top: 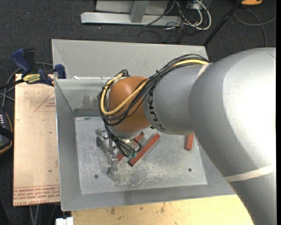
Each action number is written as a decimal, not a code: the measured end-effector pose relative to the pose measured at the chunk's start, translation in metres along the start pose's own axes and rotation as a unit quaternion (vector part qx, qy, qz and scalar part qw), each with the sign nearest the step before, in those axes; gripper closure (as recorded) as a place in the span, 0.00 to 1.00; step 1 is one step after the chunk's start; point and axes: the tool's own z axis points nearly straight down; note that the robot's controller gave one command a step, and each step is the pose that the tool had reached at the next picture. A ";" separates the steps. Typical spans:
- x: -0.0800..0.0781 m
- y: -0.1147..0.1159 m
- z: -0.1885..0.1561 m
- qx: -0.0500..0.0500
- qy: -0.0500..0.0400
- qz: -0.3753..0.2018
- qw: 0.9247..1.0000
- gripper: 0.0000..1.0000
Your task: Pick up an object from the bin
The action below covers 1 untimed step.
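The gripper (113, 166) reaches down to the grey bin's (175, 173) floor, just left of a long red bar (145, 149); a short red piece (189, 142) lies farther right; whether it's spread or closed, I cannot tell

Seen from overhead: a camera mounted above the grey metal bin (175, 169) looks down into it from slightly off to one side, so the far wall leans away toward the top of the frame. The bin sits centre-frame at close range. The robot arm (228, 110) comes in from the right, nearest the lens and looming large. Dark floor (26, 26) and cables (193, 13) edge the top.
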 end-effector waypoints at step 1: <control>0.023 -0.056 0.000 0.001 0.001 -0.106 0.994 0.00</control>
